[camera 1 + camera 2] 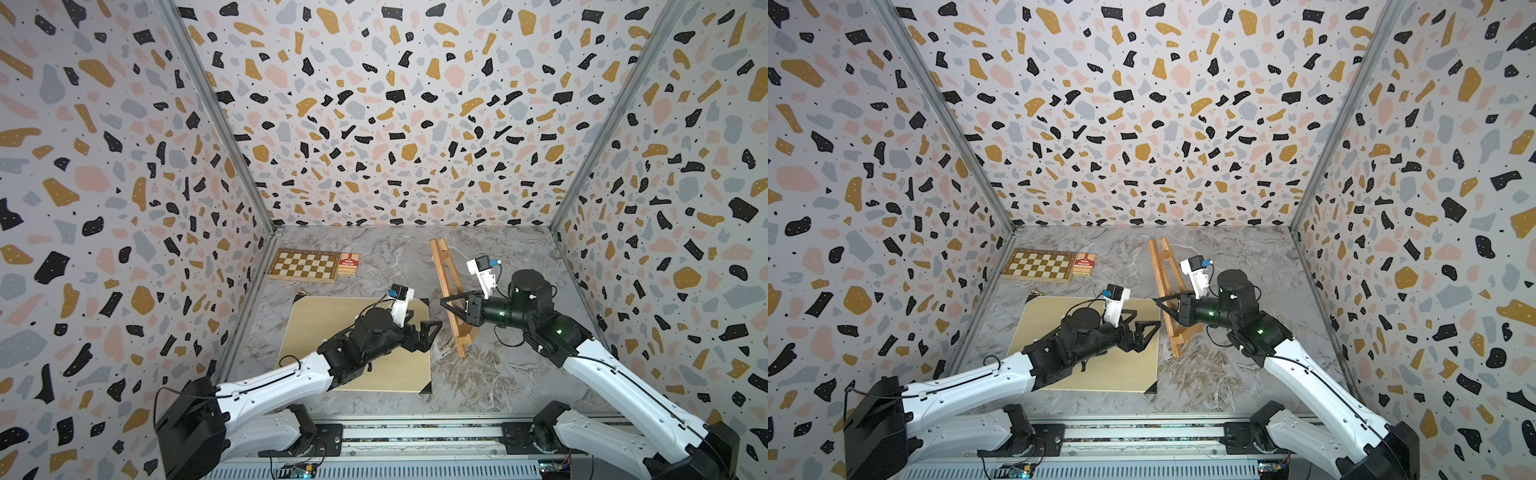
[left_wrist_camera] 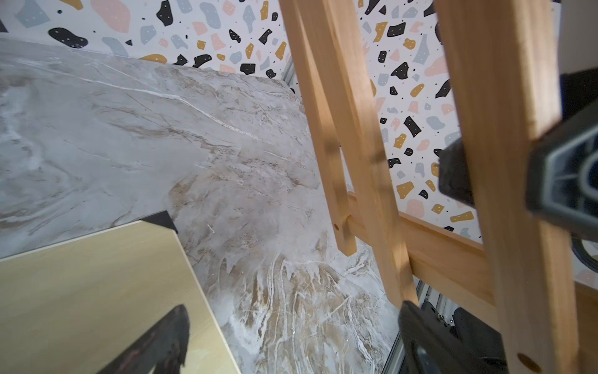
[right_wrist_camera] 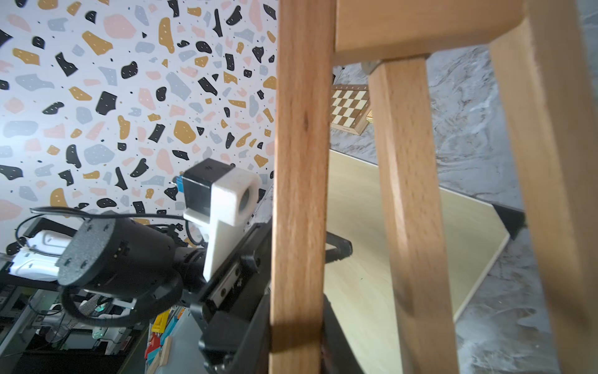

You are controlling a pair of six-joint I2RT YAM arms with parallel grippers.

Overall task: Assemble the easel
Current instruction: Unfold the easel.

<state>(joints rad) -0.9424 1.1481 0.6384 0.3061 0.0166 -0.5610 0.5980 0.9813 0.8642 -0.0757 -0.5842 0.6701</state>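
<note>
The easel (image 1: 444, 270) (image 1: 1163, 270), an orange-brown frame of thin slats, stands steeply tilted right of centre, its lower end near the marble table. My right gripper (image 1: 446, 303) (image 1: 1160, 301) (image 3: 297, 327) is shut on one of its slats. The right wrist view shows that slat (image 3: 301, 162) pinched between both black fingers. My left gripper (image 1: 424, 328) (image 1: 1142, 324) (image 2: 291, 336) hangs open just left of the easel, over a corner of the pale board, with only table between its fingers. The left wrist view shows the easel's slats and crossbar (image 2: 349, 129) close by.
A large pale wooden board with black corners (image 1: 395, 370) (image 1: 1121, 370) lies under my left arm. A chessboard (image 1: 303, 266) and a red card box (image 1: 348, 264) sit at the back left. A small brass piece (image 1: 303, 292) lies by the board's far corner. Walls enclose three sides.
</note>
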